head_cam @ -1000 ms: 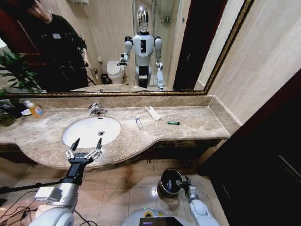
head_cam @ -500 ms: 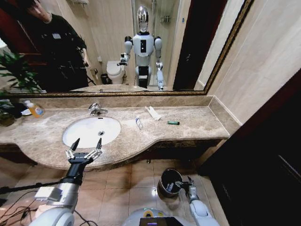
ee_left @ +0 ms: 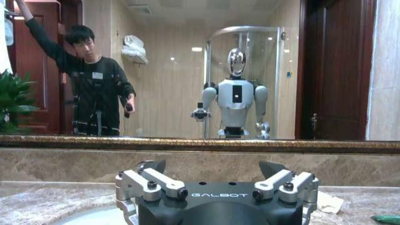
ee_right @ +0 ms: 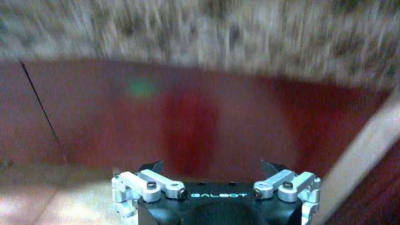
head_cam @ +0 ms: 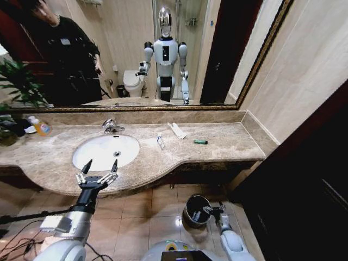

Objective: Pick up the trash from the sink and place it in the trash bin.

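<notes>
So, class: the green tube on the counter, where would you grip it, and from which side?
Grip the green tube across its middle, coming straight down from above. It lies flat on the counter, long axis running left to right, with bare marble around it, so fingers probably fit either side. The right gripper is low by the bin.

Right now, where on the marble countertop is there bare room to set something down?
Bare: the beige-brown marble countertop from the small green tube to the corner wall. Crowded: between the white oval sink and that tube lie white flat packets; yellow-orange soap bottle at far left.
</notes>
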Available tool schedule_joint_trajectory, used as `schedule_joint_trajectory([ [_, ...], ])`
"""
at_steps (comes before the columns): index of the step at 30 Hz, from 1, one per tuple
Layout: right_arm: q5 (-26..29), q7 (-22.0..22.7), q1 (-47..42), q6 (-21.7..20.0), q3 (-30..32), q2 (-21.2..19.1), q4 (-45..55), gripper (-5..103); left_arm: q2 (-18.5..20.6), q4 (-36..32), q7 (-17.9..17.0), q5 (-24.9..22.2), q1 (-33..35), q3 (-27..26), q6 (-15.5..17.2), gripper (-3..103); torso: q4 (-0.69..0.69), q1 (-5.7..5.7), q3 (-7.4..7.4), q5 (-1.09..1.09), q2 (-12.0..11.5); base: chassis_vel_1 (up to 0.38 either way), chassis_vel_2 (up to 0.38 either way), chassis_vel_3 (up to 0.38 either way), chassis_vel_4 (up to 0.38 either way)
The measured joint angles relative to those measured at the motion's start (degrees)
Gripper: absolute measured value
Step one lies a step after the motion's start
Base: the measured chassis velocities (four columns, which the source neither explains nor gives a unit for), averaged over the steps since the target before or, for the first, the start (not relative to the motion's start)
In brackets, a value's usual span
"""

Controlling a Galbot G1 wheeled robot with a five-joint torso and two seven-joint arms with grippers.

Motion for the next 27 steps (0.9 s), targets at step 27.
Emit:
schedule_joint_trajectory([
  [27,12.4,-11.1,12.5,-12.9,-0.8,-15.4,20.5,100,0.0,0.0,0.0,0.0,0.0,0.0,0.0,100,0.00,0.01,0.01,0.01,0.0,0.000,0.000,0.000,0.000],
])
